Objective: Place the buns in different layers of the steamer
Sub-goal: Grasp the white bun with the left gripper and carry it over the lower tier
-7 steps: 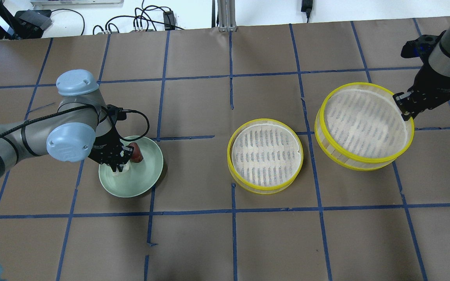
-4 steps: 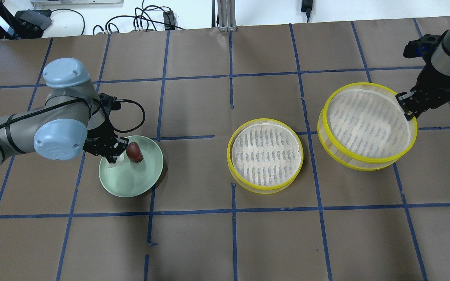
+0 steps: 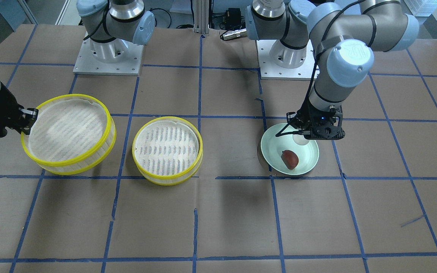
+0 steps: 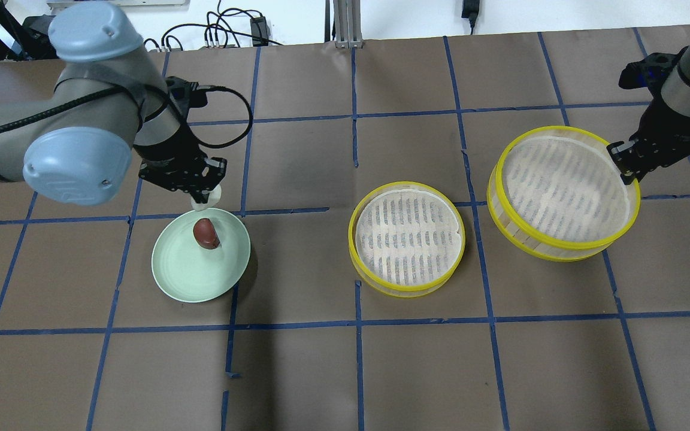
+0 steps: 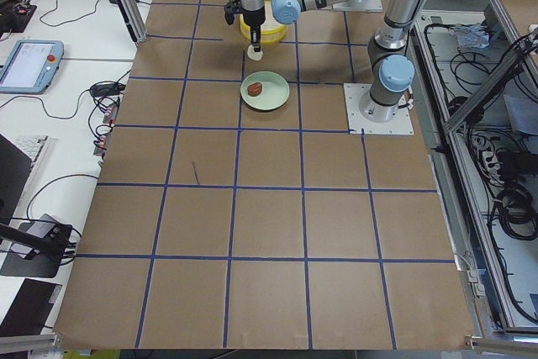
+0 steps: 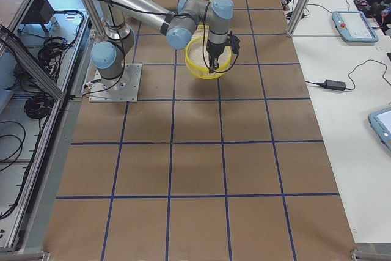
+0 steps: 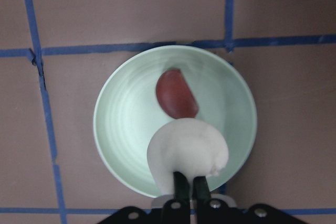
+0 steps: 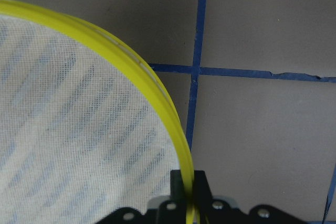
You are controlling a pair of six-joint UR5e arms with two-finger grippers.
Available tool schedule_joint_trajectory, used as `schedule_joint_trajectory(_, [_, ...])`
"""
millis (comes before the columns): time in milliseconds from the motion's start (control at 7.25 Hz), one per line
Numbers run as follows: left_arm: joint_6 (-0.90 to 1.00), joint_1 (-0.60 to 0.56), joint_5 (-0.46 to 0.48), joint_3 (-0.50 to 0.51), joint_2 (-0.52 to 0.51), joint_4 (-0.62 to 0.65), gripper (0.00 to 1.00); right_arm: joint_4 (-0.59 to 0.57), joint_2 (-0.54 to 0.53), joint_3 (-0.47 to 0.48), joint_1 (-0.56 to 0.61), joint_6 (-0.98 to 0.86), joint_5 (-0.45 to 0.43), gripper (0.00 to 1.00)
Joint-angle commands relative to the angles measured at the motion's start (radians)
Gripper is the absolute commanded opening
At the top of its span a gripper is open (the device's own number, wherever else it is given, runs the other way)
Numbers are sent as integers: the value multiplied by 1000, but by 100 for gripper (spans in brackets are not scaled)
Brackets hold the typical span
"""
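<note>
My left gripper (image 4: 200, 193) is shut on the white round bun (image 4: 213, 197) and holds it in the air above the far edge of the pale green plate (image 4: 172, 281). In the left wrist view the white bun (image 7: 187, 148) sits between the fingers (image 7: 180, 184). The reddish-brown bun (image 4: 206, 233) lies on the plate; it also shows in the front view (image 3: 290, 159). My right gripper (image 4: 624, 165) is shut on the yellow rim of one steamer tray (image 4: 563, 191) and holds it tilted. The other steamer tray (image 4: 406, 238) rests empty on the table.
The table is covered in brown paper with a blue tape grid. The two arm bases (image 3: 106, 53) stand at the robot's side. Cables and a metal post (image 4: 345, 24) lie beyond the far edge.
My left gripper has risen off the plate with the white bun and moved toward the far side. The reddish-brown bun stayed on the plate. The right gripper and its tray barely moved.
</note>
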Motion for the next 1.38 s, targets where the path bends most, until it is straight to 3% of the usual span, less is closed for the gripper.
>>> schedule_joint_trajectory(0, [-268, -165, -94, 49, -73, 86, 5, 0, 0, 1, -1, 1, 0, 7])
schedule_joint_trajectory(276, [-458, -295, -179, 51, -206, 350, 5, 0, 0, 1, -1, 1, 0, 7])
schedule_joint_trajectory(552, [-569, -371, -194, 52, -261, 410, 5, 0, 0, 1, -1, 1, 0, 7])
schedule_joint_trajectory(690, [-568, -372, -194, 52, -274, 409, 48, 2, 0, 1, -1, 1, 0, 7])
schedule_joint_trajectory(828, [-607, -374, -193, 52, -281, 409, 99, 2, 0, 1, -1, 1, 0, 7])
schedule_joint_trajectory(1241, [-582, -359, -178, 51, -227, 393, 100, 5, 0, 1, -1, 1, 0, 7])
